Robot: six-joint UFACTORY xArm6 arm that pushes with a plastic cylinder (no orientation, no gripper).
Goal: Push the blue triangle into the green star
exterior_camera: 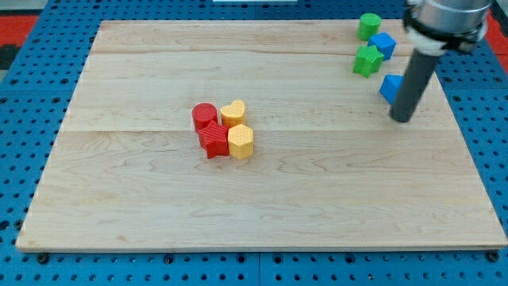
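Observation:
The blue triangle [389, 86] lies near the view's right edge of the wooden board, partly hidden behind my rod. The green star [367, 60] sits just up and left of it, a small gap between them. My tip [402, 119] rests on the board just below and right of the blue triangle, close to or touching it.
A blue block [383, 44] touches the green star at its upper right, and a green round block [368, 25] stands above that. At mid-board a red cylinder [204, 116], a yellow heart [233, 112], a red star-like block [213, 141] and a yellow hexagon [240, 141] cluster together.

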